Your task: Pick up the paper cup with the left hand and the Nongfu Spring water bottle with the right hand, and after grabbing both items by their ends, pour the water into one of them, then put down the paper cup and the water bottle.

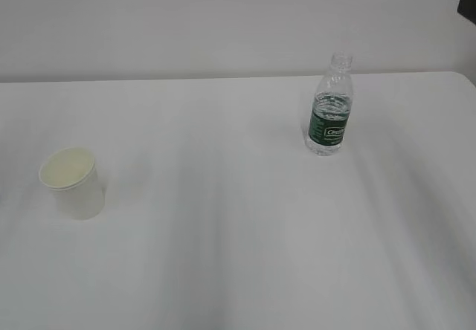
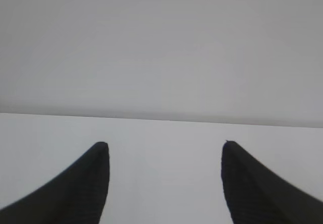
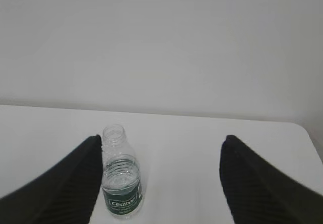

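- Left hand [image 2: 164, 183] is hanging with fingers spread, nothing between them.
- Right hand [image 3: 160, 181] is spreading wide; water bottle [image 3: 121, 186] is standing just inside its left finger [image 3: 75, 183].

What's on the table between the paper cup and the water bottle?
Nothing. In the exterior view, only bare white table lies between the paper cup on the left and the water bottle on the right.

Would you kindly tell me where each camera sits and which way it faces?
Exterior: raised, slanting down at the table, paper cup and bottle; only the right pincer's tip visible.
Left wrist: low, facing the wall; left pincer open, nothing between.
Right wrist: low, facing the wall; right pincer open.
Exterior and right wrist views share the bottle.
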Robot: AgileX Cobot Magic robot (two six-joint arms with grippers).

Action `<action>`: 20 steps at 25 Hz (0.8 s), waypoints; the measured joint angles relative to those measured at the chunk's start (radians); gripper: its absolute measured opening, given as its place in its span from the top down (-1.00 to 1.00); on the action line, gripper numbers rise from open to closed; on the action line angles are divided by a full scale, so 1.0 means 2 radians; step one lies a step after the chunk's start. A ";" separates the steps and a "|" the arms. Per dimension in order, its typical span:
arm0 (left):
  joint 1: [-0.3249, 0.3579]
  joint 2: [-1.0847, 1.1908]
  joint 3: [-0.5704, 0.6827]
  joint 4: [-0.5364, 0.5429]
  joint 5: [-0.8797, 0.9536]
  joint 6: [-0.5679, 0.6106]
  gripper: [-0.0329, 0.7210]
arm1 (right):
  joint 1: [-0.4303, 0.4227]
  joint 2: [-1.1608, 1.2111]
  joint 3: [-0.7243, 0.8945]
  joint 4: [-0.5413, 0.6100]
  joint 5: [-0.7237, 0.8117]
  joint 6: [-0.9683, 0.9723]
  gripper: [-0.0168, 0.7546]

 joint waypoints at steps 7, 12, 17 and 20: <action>-0.060 0.003 0.072 -0.003 -0.096 0.000 -0.37 | 0.000 0.007 0.047 0.002 -0.075 0.002 -0.42; -0.084 0.003 0.077 0.003 -0.120 0.000 -0.37 | 0.000 0.007 0.052 -0.012 -0.095 0.002 -0.39; -0.085 0.025 0.077 0.014 -0.143 0.000 -0.37 | 0.000 0.009 0.072 -0.038 -0.140 0.011 -0.39; -0.086 0.042 0.077 0.016 -0.163 0.000 -0.33 | 0.000 0.009 0.102 -0.051 -0.183 0.051 -0.39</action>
